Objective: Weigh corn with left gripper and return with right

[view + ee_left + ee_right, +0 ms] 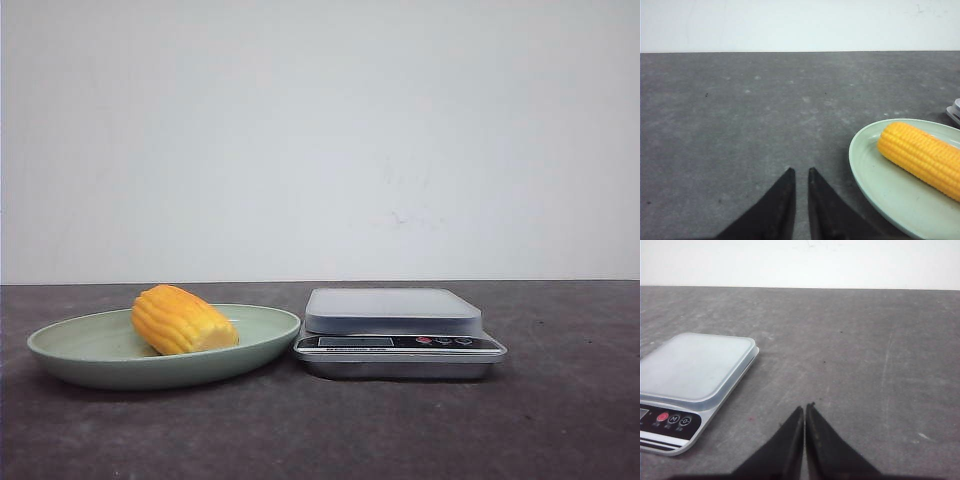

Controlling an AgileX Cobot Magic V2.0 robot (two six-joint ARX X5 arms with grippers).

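Corn [183, 319] lies on its side in the green plate [70, 352], a bit tilted, with its pale cut end facing the scale [398, 333]. Nothing else is in the plate, and the scale's flat top has nothing on it. Plate and scale sit just beside each other on the dark surface [320, 430]. The job looks like it has not started, so the first step is likely for the left gripper [800, 172] to pick up the corn. Its jaws are nearly together with only a thin gap, and they hold nothing. They sit off to one side of the plate, not over it. To do this well, the jaws should open wide first, move over the plate, and come down across the round middle of the corn, not its ends. A round cob can roll, so a slow, steady squeeze seems best. The right gripper [804, 407] waits near the scale with its jaws pressed together and nothing in them.
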